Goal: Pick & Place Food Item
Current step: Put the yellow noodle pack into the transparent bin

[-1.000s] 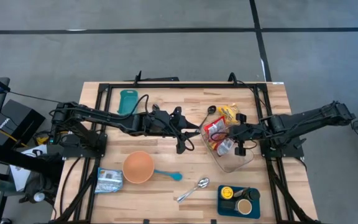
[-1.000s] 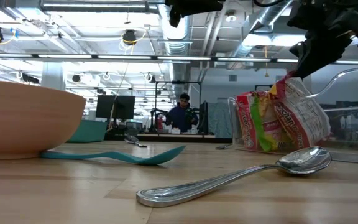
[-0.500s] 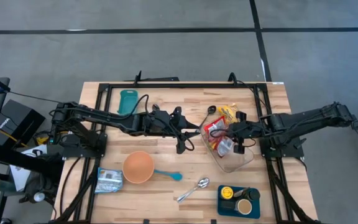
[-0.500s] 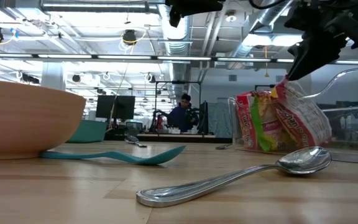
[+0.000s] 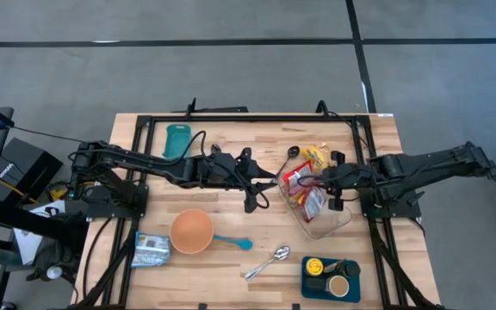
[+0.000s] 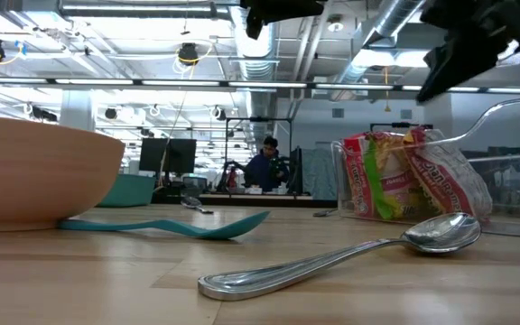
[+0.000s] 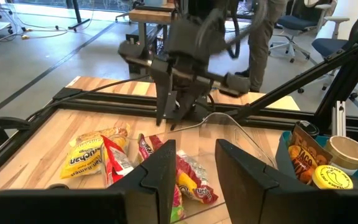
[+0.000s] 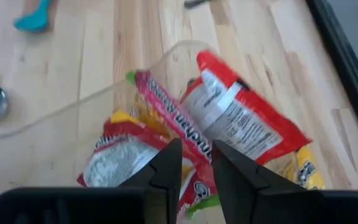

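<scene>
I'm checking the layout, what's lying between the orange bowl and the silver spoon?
In the high view, the teal spoon lies between the orange bowl and the silver spoon, its handle reaching the bowl's rim.

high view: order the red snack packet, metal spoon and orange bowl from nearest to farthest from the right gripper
1. red snack packet, in the clear container just beside the right gripper
2. metal spoon, toward the table's front edge
3. orange bowl, over on the left arm's side
</scene>
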Robot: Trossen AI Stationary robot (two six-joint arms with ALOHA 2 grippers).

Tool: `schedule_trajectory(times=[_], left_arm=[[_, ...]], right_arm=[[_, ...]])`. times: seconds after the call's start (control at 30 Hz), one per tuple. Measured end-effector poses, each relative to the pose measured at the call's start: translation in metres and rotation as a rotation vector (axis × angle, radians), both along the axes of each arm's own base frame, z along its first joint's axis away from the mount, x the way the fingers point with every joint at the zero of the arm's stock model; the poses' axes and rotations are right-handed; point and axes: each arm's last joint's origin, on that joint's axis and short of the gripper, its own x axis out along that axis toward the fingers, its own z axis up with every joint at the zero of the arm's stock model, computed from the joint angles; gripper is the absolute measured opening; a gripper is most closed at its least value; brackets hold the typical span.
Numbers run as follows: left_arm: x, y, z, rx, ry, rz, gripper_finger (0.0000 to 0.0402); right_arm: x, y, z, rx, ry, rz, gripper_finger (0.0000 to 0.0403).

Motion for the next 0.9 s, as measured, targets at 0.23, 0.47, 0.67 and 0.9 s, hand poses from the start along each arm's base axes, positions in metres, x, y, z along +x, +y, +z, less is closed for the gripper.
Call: schedule_trajectory(times=[0.23, 0.47, 0.67, 0.9], left_arm=[[0.000, 0.000, 0.000, 0.000, 0.000, 0.000, 0.0108], [0.000, 0.000, 0.000, 0.000, 0.001, 0.000, 0.0108], [0.000, 0.000, 0.000, 0.000, 0.001, 0.000, 0.0108], [0.000, 0.000, 0.000, 0.000, 0.001, 0.000, 0.0108]], right_arm=[[-0.008, -0.001, 0.020, 0.030, -0.101, -0.016, 0.0082], [-0.017, -0.003, 0.028, 0.086, -0.170, -0.062, 0.0082], [-0.018, -0.003, 0.029, 0.093, -0.178, -0.067, 0.0082], [-0.017, -0.003, 0.029, 0.093, -0.176, -0.067, 0.0082]])
